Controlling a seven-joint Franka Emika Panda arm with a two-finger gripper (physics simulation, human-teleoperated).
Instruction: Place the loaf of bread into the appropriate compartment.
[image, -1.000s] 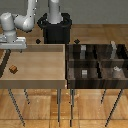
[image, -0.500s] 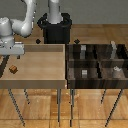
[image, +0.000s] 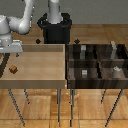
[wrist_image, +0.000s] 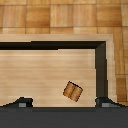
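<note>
The loaf of bread (image: 12, 69) is a tiny orange-brown block lying on the floor of the pale-wood tray (image: 40, 80), near the exterior view's left end. It also shows in the wrist view (wrist_image: 73, 91), tilted, on the tray floor. My gripper (image: 8, 56) hangs well above the loaf, open and empty. In the wrist view the gripper (wrist_image: 64, 102) has its fingertips (wrist_image: 22, 102) wide apart on either side of the loaf. The dark brown streaked-wood bin (image: 97, 61) with its four square compartments stands at the exterior view's right.
Small grey-white blocks sit in the bin's compartments, for example one (image: 85, 72) in a near section and one (image: 117, 70) further right. The robot's black base (image: 55, 27) stands behind the tray. The tray's dark rim (wrist_image: 100, 60) shows in the wrist view.
My gripper has come down a little toward the loaf at the tray's left end. The loaf has not moved.
</note>
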